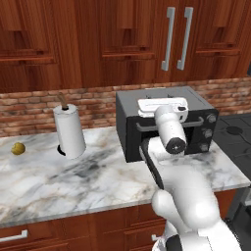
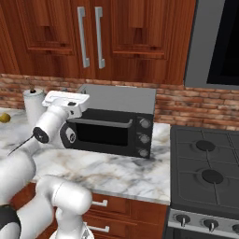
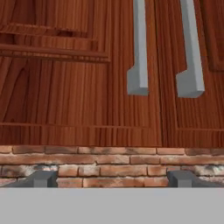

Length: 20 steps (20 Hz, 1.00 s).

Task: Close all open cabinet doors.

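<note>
The cabinet doors (image 1: 147, 39) are hanging above the brick backsplash (image 1: 98, 105), two bar handles (image 3: 138, 52) side by side, tops cut off. The gripper (image 3: 113, 178) is facing them over the toaster oven (image 2: 112, 126), fingertips (image 3: 39, 179) standing wide apart, holding nothing. The paper towel roll (image 1: 69, 130) is standing left; a small yellow fruit (image 1: 18, 148) farther left is hard to identify.

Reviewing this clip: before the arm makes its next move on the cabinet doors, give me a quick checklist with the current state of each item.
1. Two cabinet doors above the toaster oven sit flush: ok, both look shut.
2. Their bar handles hang parallel, side by side: ok.
3. Gripper empty, fingertips spread apart: ok.
4. Gripper off the doors, aimed at the brick wall below them: ok.
5. Doors further left: ok, they look shut.
6. Paper towel roll stands away from the arm: ok.
</note>
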### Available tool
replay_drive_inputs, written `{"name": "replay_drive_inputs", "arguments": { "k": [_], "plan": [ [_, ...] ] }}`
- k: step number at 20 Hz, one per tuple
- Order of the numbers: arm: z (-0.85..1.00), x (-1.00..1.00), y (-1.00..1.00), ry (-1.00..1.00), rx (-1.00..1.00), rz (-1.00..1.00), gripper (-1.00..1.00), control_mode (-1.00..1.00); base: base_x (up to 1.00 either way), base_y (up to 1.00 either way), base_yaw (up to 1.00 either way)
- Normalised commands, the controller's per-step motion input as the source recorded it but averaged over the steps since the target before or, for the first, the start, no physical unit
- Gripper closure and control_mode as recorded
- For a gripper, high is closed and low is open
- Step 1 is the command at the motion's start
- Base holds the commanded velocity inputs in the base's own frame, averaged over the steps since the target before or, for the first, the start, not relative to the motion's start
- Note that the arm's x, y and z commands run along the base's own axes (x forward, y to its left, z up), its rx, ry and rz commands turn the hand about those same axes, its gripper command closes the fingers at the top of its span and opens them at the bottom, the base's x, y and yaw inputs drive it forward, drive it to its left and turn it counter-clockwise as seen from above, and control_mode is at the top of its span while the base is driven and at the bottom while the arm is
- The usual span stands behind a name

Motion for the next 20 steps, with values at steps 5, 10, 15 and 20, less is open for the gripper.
{"name": "replay_drive_inputs", "arguments": {
  "k": [5, 10, 15, 20],
  "plan": [
    [0.45, -0.69, -0.09, 0.23, 0.00, 0.00, -1.00, -1.00, 0.00, 0.00, 0.00],
    [0.51, -0.65, -0.01, 0.27, 0.00, 0.00, -1.00, -1.00, 0.00, 0.00, 0.00],
    [0.30, -0.77, -0.02, 0.25, 0.00, 0.00, -1.00, -1.00, 0.00, 0.00, 0.00],
    [0.03, -0.80, -0.02, 0.17, 0.00, 0.00, -1.00, -1.00, 0.00, 0.00, 0.00]
  ]
}}
